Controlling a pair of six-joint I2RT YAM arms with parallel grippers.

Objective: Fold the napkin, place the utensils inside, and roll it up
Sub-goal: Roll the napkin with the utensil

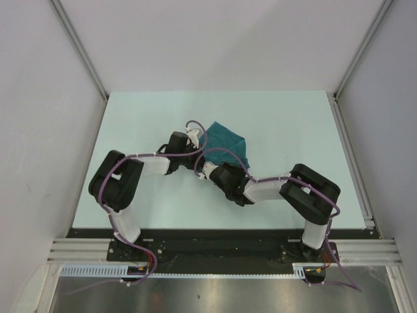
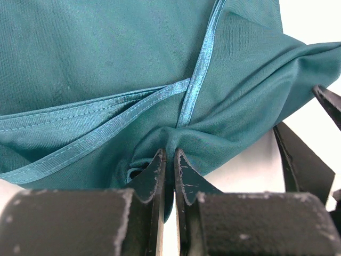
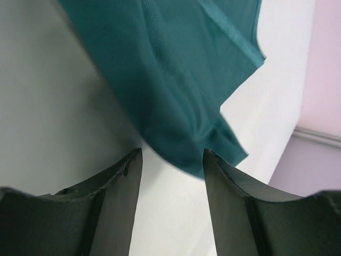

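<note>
The teal napkin (image 1: 227, 141) lies bunched at the middle of the table, lifted and creased on its left side. My left gripper (image 1: 195, 137) is shut on a pinch of its fabric. In the left wrist view the cloth (image 2: 106, 64) gathers into folds right at the closed tips of that gripper (image 2: 169, 156), and a shiny hem crosses above. My right gripper (image 1: 210, 171) stands open at the napkin's near edge. In the right wrist view a blurred corner of the napkin (image 3: 176, 69) hangs just ahead of the right gripper (image 3: 171, 156), touching neither finger. The utensils are not in view.
The pale table (image 1: 130, 130) is enclosed by white walls on three sides. A metal rail (image 1: 352, 163) runs along its right edge. Both arms reach inward and their wrists sit close together near the cloth. Dark fingers (image 2: 298, 160) show at the right of the left wrist view.
</note>
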